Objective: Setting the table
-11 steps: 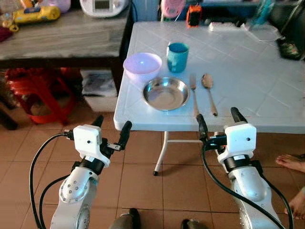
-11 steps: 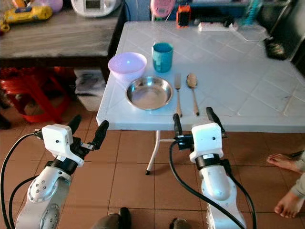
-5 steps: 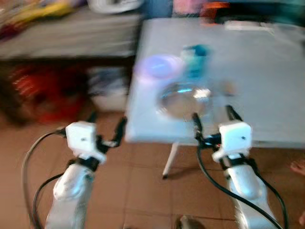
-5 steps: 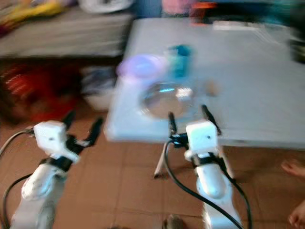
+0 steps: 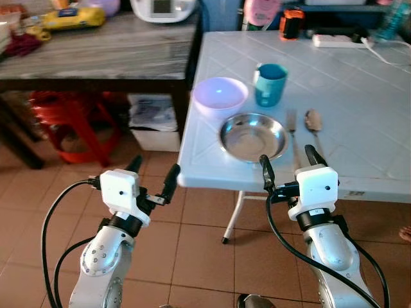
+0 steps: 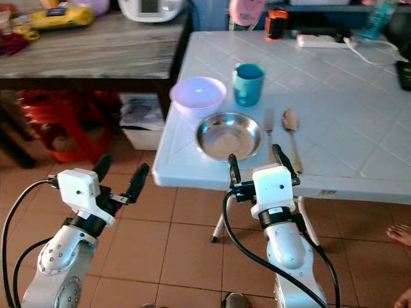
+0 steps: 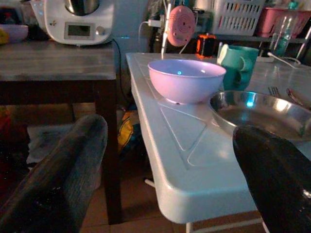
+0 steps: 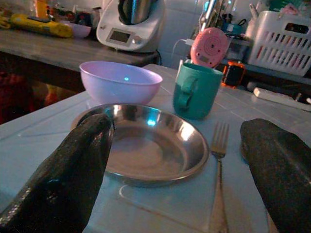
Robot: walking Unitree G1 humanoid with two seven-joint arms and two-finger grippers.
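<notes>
On the white tiled table [image 5: 359, 83] near its front left corner sit a steel plate [image 5: 253, 136], a pale purple bowl [image 5: 219, 95] and a teal mug [image 5: 270, 84]. A fork [image 5: 292, 130] and a spoon [image 5: 314, 126] lie to the right of the plate. My right gripper [image 5: 288, 165] is open, held just in front of the table edge below the plate. My left gripper [image 5: 153, 179] is open too, over the floor to the left of the table corner. Both are empty.
A dark wooden side table [image 5: 96, 51] with a white appliance [image 5: 164, 8] and a yellow item stands on the left. Under it are a red stool [image 5: 67, 122] and a white box [image 5: 154, 125]. A power strip [image 5: 337, 40] lies at the table's back. Brown floor tiles lie below.
The camera has shifted: the table setting now sits further right in view and the picture is sharp again. Both grippers remain open and empty.
</notes>
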